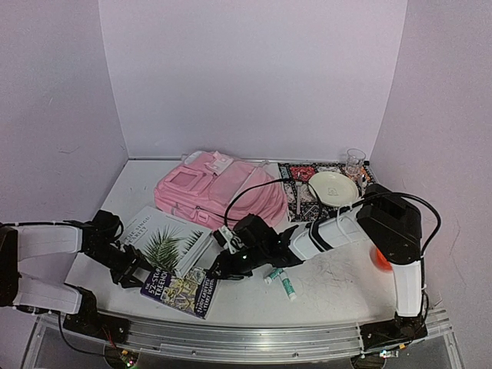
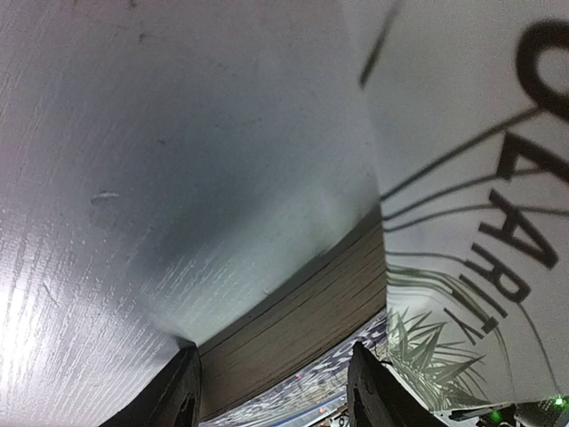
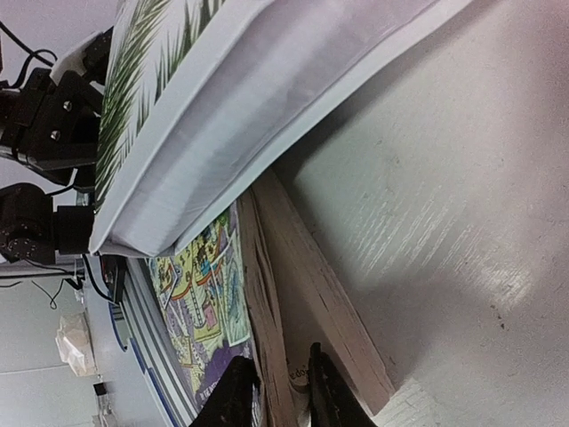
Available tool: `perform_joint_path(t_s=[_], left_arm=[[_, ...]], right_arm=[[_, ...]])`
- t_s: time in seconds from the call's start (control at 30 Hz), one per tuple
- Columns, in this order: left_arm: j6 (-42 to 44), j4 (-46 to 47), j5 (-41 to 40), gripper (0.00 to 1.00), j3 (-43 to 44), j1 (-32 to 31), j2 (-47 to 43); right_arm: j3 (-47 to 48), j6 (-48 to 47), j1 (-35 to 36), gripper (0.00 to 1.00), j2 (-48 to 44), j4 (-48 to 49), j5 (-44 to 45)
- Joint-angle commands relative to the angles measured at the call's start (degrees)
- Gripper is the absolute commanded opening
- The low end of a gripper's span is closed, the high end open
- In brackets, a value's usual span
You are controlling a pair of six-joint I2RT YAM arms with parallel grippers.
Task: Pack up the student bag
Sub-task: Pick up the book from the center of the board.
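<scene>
Top view: student bag (image 1: 219,191) lies flat at the back of the table (image 1: 338,284), mid-left, zipped pockets up, well clear of both grippers. In front of it we see a white book (image 1: 165,237) with a palm leaf on the cover, its near corner lapping over a colourful book (image 1: 183,290). Left gripper (image 1: 132,270) sits low at the white book's near-left corner. Right gripper (image 1: 217,269) sits at the right edge of the colourful book. A green-and-white tube (image 1: 283,283) lies just right of it. A plate (image 1: 333,187) rests on a patterned mat (image 1: 300,201) back right, with a glass (image 1: 354,161) behind it. Left wrist view: fingers (image 2: 182,396) are clearly apart. The colourful book's page edge runs across the gap further out, and we can't tell if anything touches. No bag in this view. Right wrist view: fingers (image 3: 331,396) are close together with the colourful book's page edge pinched between them, so it looks clamped. The white book overhangs above, the left gripper shows top left, and there is no bag here either.
</scene>
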Motion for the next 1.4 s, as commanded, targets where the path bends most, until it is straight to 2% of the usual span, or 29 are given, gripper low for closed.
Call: perform_joint_path(t_s=[0.0,0.2,0.47,0.6,0.8,1.0,1.23,1.37], left_arm=[[-0.3,2.8,-0.2,0.57,0.3,-1.0,0.9],[-0.1,2.8,-1.5,0.60,0.3,-1.0,0.5],[1.2,0.3,-5.7,0.68,4.5,-1.1,-1.9],[5.0,-4.8,-11.2,0.73,10.1,-1.0,-4.2],[8.9,-9.2,-16.5,0.78,17.2,-1.0,-9.0],[11.0,-9.2,-18.1,0.80,21.2,-1.0,-13.1],[13.0,-11.0,-22.1,0.81,27.9,-1.0,-14.4],[13.2,-9.6,-18.7,0.83,28.1,-1.0,-12.6]], right_arm=[[2.7,-0.8,0.7,0.22,0.3,1.1,-4.4],[0.5,-0.7,0.7,0.00,-2.1,1.2,-3.0],[-6.8,-1.8,-1.6,0.00,-13.9,-2.1,0.4],[-4.9,-4.3,-1.6,0.00,-17.7,-7.2,1.6],[-4.2,-4.5,-2.7,0.00,-24.4,-9.8,5.1],[-3.5,-4.6,-4.6,0.00,-30.3,-11.6,4.7],[-0.2,-4.7,-5.5,0.00,-32.9,-12.4,2.4],[1.6,-4.5,-6.0,0.00,-34.3,-12.4,2.8]])
